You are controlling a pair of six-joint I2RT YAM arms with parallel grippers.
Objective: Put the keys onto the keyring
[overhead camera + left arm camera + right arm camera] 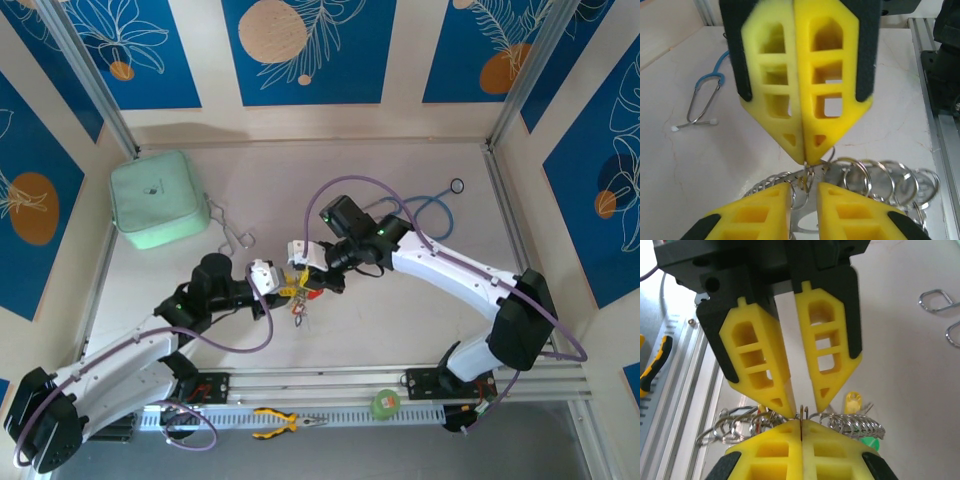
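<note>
Since the right gripper (805,159) was clenched on the keyring (850,424) wire mid-table while the left gripper (805,410), at its 8 o'clock, gaped slightly with nothing surely held, the keys (300,303) dangling at 6 o'clock might tug that thin wire free or tangle.

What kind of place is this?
Probably a robot test booth: two arms bolted to a rail, blue leaf-print walls around the table, pliers in front.
</note>
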